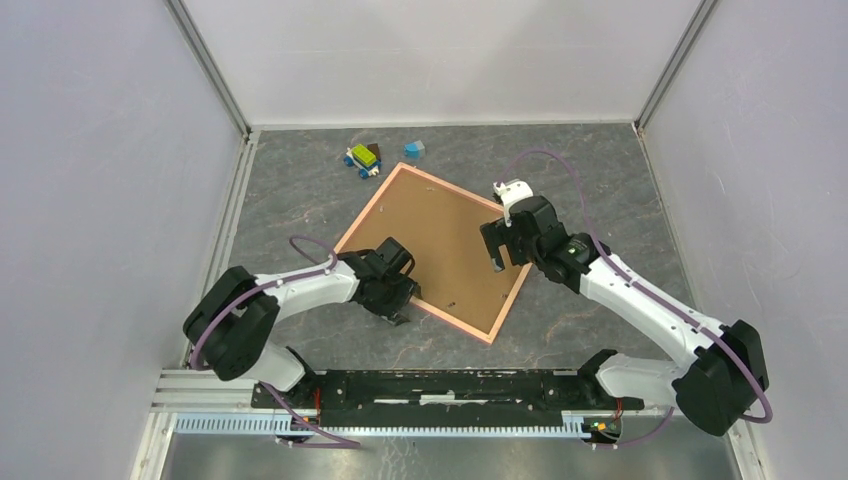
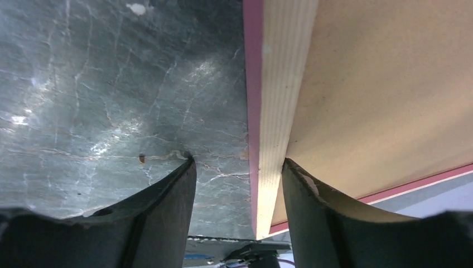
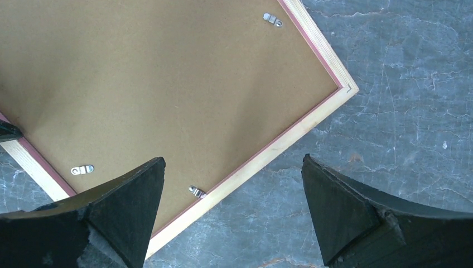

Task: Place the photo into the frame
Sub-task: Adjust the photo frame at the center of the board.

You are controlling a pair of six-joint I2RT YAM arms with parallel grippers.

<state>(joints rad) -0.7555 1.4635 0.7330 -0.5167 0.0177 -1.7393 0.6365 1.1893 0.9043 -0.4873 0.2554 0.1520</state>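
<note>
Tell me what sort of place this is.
Probably a robot test cell: plain white walls box in a grey marbled table, the left arm and right arm are bolted to a metal rail at its near edge, and a frame and toy blocks lie there.

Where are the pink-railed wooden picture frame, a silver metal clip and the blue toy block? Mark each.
Pink-railed wooden picture frame (image 3: 290,135): right wrist view, on its pale wood rail.
Silver metal clip (image 3: 272,19): right wrist view, on the clip's middle.
Blue toy block (image 1: 414,149): top external view, on its top face.
</note>
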